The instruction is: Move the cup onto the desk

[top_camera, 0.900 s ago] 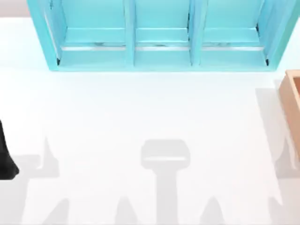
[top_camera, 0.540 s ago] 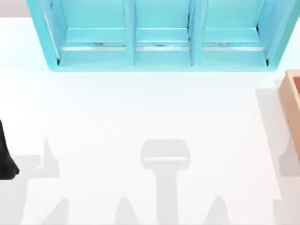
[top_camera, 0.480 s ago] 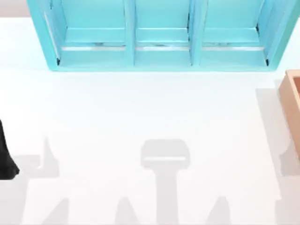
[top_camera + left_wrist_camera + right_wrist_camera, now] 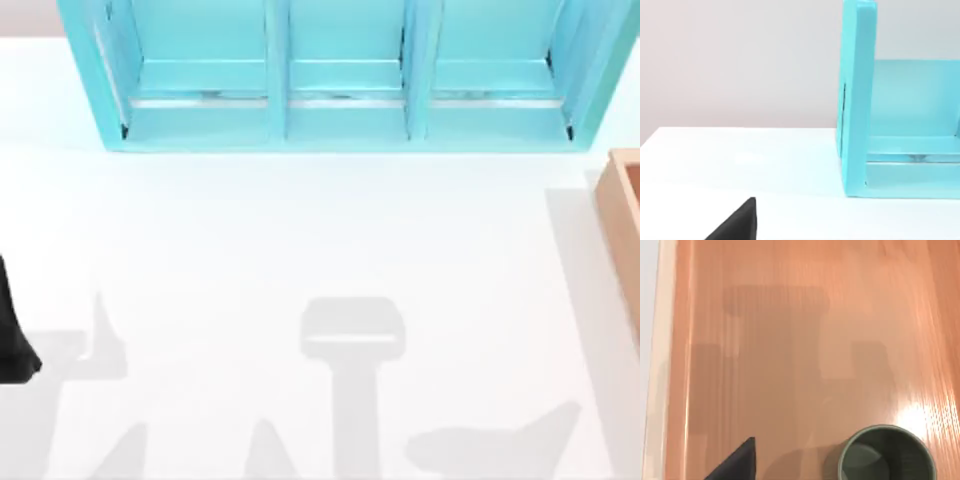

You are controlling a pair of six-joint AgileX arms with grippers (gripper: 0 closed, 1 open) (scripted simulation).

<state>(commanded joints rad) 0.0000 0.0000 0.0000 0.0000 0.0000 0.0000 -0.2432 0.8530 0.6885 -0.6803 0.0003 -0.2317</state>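
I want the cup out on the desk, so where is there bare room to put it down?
The desk is bare from the front of the turquoise shelf unit to the near edge, and from the left arm parked at the left edge across to the wooden box at the right edge. The cup stands on the box's wooden floor. The shelf's bays are narrower.

The shadow at the right edge of the desk [image 4: 300, 240] is shifting. Earlier it was lying as a narrow patch beside the wooden box [image 4: 622, 220]; now it is stretching as a long, slanted shape across the near right part of the desk, reaching well inward from that edge.
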